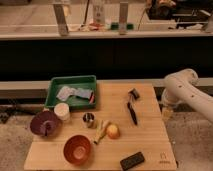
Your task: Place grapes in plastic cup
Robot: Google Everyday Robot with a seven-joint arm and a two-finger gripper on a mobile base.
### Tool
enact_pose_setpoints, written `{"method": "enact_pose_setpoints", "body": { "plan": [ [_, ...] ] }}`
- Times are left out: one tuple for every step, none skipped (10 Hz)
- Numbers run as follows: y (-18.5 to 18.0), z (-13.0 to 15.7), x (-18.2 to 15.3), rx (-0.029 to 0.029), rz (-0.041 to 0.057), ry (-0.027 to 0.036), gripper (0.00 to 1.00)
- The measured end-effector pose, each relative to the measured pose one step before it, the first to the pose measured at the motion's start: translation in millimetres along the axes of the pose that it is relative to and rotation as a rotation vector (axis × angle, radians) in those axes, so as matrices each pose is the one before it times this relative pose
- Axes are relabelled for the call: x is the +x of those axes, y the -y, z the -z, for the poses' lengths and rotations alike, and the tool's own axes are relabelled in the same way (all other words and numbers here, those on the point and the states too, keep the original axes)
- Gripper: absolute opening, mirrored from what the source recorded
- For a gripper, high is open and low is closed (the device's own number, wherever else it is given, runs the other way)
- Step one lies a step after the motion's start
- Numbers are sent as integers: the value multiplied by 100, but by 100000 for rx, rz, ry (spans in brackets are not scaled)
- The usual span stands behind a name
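Note:
The white plastic cup (62, 111) stands upright on the wooden table (150, 135), at the left, just in front of the green tray (72, 92). I see no grapes that I can make out; a small reddish thing lies in the purple bowl (44, 123). My white arm (187, 92) hangs off the table's right edge. The gripper (167, 114) is low beside that edge, far from the cup, and holds nothing that I can see.
A dark metal cup (88, 119) stands right of the white cup. An orange bowl (77, 148), a yellow-orange fruit (113, 131), a black brush (132, 106) and a black flat object (132, 160) lie on the table. The tray holds packets.

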Motion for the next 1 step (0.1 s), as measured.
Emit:
{"method": "enact_pose_setpoints", "body": {
  "plan": [
    [-1, -1, 3, 0, 3, -12, 80]
  ]
}}
